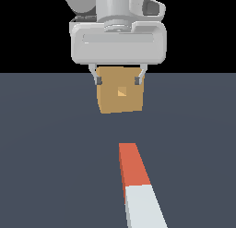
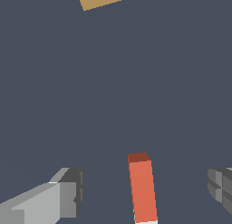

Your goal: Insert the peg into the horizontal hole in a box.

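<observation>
Slate-grey floor under black backdrop fills the exterior view; the gripper hangs spread, holding nothing, before the box and its hole at upper centre. The peg lies at lower centre. No writing is visible.

Wrist view: the same bare floor; parted fingers flank the peg's orange end.

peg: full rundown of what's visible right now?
The peg is a long, thin, square-section bar with flat matte faces, one half orange-red, the other white. It lies flat on the dark floor, its orange-red end pointing toward the box but well short of it. The white half runs out of both views, so that end is unseen. Nothing touches it: in the wrist view it sits between the open fingers, apart from both.
</observation>
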`<control>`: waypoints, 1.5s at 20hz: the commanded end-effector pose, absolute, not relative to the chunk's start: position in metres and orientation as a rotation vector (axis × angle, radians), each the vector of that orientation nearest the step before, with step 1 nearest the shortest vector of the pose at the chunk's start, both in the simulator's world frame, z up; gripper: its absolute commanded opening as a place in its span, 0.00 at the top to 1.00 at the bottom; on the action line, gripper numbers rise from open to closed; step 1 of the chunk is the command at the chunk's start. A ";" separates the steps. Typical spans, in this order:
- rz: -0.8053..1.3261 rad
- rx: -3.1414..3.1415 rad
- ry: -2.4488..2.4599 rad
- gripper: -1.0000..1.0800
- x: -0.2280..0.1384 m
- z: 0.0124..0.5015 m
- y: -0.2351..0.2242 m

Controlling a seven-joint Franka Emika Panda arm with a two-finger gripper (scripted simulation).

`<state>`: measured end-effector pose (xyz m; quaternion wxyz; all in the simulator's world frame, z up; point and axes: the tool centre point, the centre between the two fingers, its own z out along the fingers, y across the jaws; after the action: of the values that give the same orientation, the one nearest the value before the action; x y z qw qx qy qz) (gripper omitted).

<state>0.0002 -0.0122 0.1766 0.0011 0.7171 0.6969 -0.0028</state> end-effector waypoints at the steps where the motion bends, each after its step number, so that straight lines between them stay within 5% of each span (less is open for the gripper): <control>1: -0.009 2.251 2.188 0.04 0.000 0.177 -0.012; 12: -0.008 2.230 2.209 0.04 0.003 0.158 -0.048; 30: -0.001 2.144 2.296 0.04 0.026 0.081 -0.196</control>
<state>0.0237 -0.1870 0.0862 0.0000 0.6851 0.7284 -0.0010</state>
